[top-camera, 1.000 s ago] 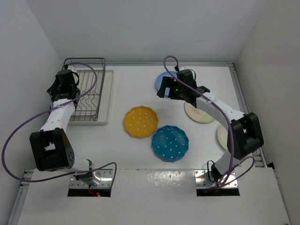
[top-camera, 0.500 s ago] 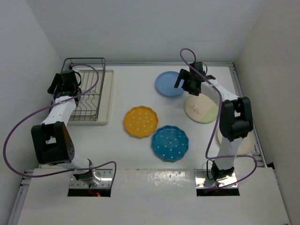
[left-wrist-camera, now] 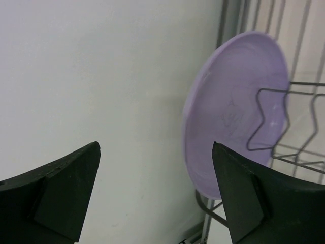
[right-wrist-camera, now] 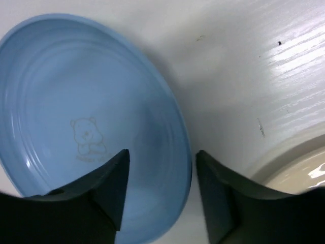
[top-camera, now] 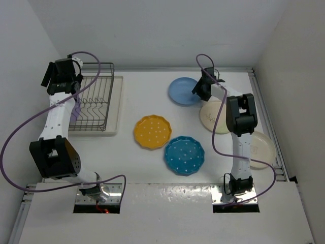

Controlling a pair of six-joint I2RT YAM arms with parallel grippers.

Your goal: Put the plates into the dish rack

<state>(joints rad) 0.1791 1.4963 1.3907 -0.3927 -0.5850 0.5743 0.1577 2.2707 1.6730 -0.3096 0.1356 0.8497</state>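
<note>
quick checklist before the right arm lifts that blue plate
1. Lavender plate standing on edge in the dish rack: ok.
2. Left gripper open and apart from the lavender plate: ok.
3. Right gripper straddling the blue plate at its rim: ok.
4. Right jaws closed on that rim: not ok, a gap shows.
5. Cream plate apart from the blue plate: ok.
6. Free tines in the rack beside the lavender plate: ok.

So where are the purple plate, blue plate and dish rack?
purple plate [left-wrist-camera: 226, 119], left wrist view, middle of face
blue plate [right-wrist-camera: 86, 129], right wrist view, its centre
dish rack [top-camera: 94, 107], top view, bare wire tines
</note>
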